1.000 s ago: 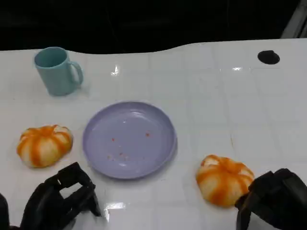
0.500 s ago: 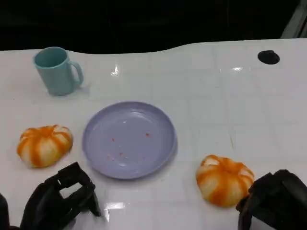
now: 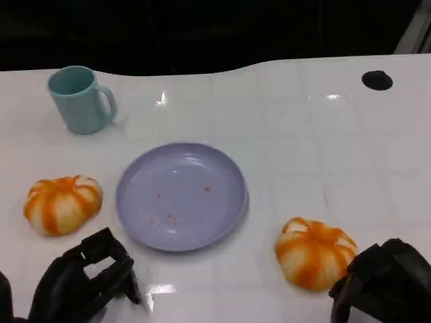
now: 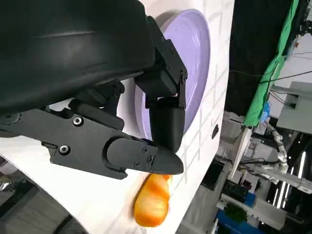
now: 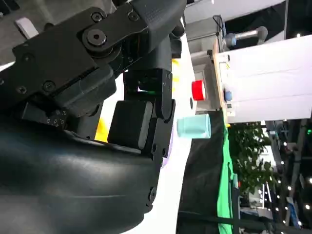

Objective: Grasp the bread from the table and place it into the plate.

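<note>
Since a second ago nothing has moved: both empty, closed hands, right hand (image 3: 384, 282) and left hand (image 3: 84, 276), wait while the orange-striped round bread (image 3: 314, 252) lies right of the lilac plate (image 3: 182, 195), ungrasped.

Bright, even overhead light; dark background beyond the far edge.
Small glare spots on the glossy white table (image 3: 303, 134); faint soft shadows under the plate (image 3: 182, 195) and cup (image 3: 81, 99). Head view slightly soft. Wrist views tilted, near black shells blurred, background lamps blown out.
</note>
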`<state>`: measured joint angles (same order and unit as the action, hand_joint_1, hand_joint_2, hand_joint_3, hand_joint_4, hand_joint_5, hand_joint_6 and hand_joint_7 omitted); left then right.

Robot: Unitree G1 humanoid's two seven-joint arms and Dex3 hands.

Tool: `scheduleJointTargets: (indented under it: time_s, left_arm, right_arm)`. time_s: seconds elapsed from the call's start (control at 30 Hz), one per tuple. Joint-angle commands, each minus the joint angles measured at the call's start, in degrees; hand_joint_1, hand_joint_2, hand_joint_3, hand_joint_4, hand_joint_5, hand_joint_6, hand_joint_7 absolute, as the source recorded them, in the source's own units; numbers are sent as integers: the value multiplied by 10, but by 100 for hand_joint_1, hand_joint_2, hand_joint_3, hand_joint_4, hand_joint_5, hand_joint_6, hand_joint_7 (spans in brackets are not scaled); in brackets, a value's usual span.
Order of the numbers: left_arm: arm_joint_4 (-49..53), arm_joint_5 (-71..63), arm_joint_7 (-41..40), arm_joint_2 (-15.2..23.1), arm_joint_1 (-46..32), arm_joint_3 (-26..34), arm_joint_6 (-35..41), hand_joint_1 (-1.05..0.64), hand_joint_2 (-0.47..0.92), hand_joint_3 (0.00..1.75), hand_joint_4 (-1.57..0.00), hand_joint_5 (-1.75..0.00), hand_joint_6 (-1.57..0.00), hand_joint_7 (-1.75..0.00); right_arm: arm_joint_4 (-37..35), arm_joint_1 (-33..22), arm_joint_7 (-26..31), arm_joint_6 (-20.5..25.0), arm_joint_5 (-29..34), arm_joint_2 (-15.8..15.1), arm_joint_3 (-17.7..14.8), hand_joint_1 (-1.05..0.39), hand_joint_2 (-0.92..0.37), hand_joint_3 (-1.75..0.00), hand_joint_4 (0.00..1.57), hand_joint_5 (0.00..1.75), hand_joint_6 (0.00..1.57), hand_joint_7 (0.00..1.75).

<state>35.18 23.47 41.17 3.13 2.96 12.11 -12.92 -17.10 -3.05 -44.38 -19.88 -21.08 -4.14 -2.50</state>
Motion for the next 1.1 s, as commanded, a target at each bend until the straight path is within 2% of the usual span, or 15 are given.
scheduleJointTargets:
  time_s: [0.03, 0.07, 0.17, 0.27, 0.3, 0.33, 0.4, 0.47, 0.53, 0.67, 0.8, 0.9, 1.03, 1.1]
  left_arm:
    - [4, -4, -8, 7, -12, 3, 9, -51, 92, 14, -78, -170, -72, -141]
    - [2, -5, -9, 6, -13, 2, 10, -51, 92, 14, -78, -170, -72, -141]
    - [1, -6, -10, 6, -13, 1, 8, -51, 92, 14, -78, -170, -72, -141]
    - [0, -6, -10, 5, -13, 1, 9, -52, 92, 14, -78, -171, -72, -141]
    - [1, -5, -8, 5, -12, 1, 8, -52, 92, 14, -78, -171, -72, -141]
    - [3, -5, -6, 5, -11, 1, 7, -51, 92, 14, -78, -171, -72, -141]
    - [7, -5, -4, 5, -9, 1, 5, -51, 92, 15, -78, -170, -71, -141]
    - [10, -4, -2, 5, -7, 1, 5, -51, 92, 15, -78, -170, -71, -142]
    - [11, -7, -5, 5, -7, 0, 2, -52, 92, 15, -78, -170, -72, -142]
    - [9, -7, -8, 5, -8, 0, 0, -52, 92, 15, -78, -170, -72, -142]
    - [8, -4, -8, 5, -8, 1, 8, -52, 92, 14, -78, -170, -71, -143]
    - [7, -4, -7, 5, -8, 1, 7, -52, 92, 14, -78, -170, -71, -143]
    - [6, -6, -8, 5, -10, 1, 4, -52, 92, 14, -79, -171, -71, -143]
    - [7, -8, -8, 6, -10, 1, 2, -52, 92, 14, -79, -171, -71, -144]
  right_arm:
    - [14, -5, 2, -11, -25, 12, -10, -99, -75, -1, 156, 53, 157, 16]
    - [15, -5, 3, -20, -26, 16, -11, -99, -75, -1, 155, 50, 157, 13]
    - [7, 1, 6, -80, -5, 23, -13, -95, -79, -2, 138, 39, 144, 3]
    - [0, 6, 18, -129, 36, 10, -8, -98, -85, -3, 123, 33, 129, 0]
    - [-2, 8, 24, -148, 55, 3, -5, -99, -88, -2, 113, 32, 119, 0]
    - [-4, 11, 33, -169, 78, -4, -3, -99, -90, -2, 100, 40, 111, 0]
    - [-5, 15, 56, -204, 121, -15, 0, -100, -92, -2, 68, 73, 99, 0]
    - [-4, 18, 78, -227, 151, -24, 3, -101, -92, -3, 47, 93, 90, 0]
    - [-10, 22, 104, -255, 183, -30, 4, -101, -92, -5, 32, 105, 82, 0]
    - [-15, 28, 171, -296, 270, -50, 5, -100, -92, -13, 5, 114, 62, 0]
    - [-6, 33, 246, -303, 358, -63, 8, -102, -92, -18, 0, 93, 46, 1]
    - [19, 35, 316, -291, 445, -72, 8, -103, -92, -23, 0, 72, 34, 1]
    - [62, 34, 395, -255, 551, -84, 17, -105, -92, -31, 0, 27, 15, 1]
    - [77, 34, 417, -233, 582, -90, 27, -104, -92, -32, 0, 13, 11, 2]
